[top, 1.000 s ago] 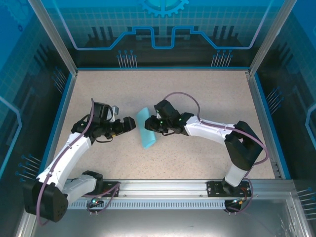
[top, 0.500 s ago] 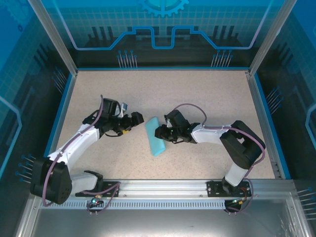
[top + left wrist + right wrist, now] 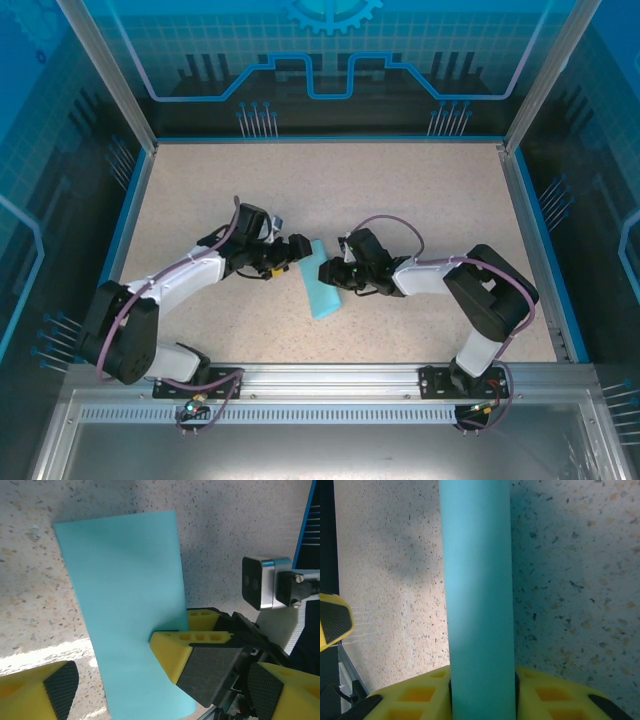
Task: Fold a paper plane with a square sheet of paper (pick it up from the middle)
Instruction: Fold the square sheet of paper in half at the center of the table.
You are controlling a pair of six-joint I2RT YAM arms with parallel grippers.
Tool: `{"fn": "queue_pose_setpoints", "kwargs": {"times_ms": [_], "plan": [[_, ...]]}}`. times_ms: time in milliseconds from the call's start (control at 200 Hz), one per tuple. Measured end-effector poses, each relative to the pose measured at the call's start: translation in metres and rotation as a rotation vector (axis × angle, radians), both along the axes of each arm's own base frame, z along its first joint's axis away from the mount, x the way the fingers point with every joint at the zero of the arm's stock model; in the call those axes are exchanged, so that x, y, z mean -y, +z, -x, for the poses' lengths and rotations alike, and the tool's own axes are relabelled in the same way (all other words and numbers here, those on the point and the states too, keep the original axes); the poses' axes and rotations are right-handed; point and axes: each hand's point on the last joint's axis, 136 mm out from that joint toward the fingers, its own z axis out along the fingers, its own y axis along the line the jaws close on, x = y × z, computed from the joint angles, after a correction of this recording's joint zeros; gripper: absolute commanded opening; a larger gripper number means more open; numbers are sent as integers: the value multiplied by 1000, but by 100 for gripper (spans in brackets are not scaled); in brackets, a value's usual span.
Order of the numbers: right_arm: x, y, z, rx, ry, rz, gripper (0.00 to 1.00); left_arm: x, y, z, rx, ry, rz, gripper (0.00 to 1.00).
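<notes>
The square sheet of paper [image 3: 322, 282], light blue, is doubled over into a long narrow band lying on the table between the arms. My right gripper [image 3: 331, 270] is shut on its right edge; the band [image 3: 477, 590] runs straight up between the yellow fingers [image 3: 415, 697]. In the left wrist view the sheet [image 3: 122, 595] lies flat, with the right gripper's yellow fingertips [image 3: 175, 647] pinching its edge. My left gripper [image 3: 300, 250] stands open just left of the sheet, touching nothing, one finger [image 3: 45, 687] on each side. The paper plane is out of view.
The speckled table [image 3: 330, 190] is ringed by a blue rim and transparent walls. An aluminium rail [image 3: 330, 385] with both arm bases runs along the near edge. The right wrist's silver camera block [image 3: 260, 582] sits close beside the sheet.
The right gripper has carried the sheet down and toward the near edge. The left gripper has swung right and closed in on the sheet's left side.
</notes>
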Motion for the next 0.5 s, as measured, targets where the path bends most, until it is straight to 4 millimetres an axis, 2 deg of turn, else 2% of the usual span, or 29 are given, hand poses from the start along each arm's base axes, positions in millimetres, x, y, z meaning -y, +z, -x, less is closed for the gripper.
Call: {"fn": "queue_pose_setpoints", "kwargs": {"times_ms": [110, 280, 500], "plan": [[2, -3, 1, 9, 3, -3, 33, 5, -6, -2, -14, 13, 11, 81], [3, -11, 4, 2, 5, -1, 33, 1, -21, -3, -46, 61, -5, 65], [4, -14, 2, 0, 2, -11, 32, 1, -37, 8, -57, 73, -76, 57]]}}
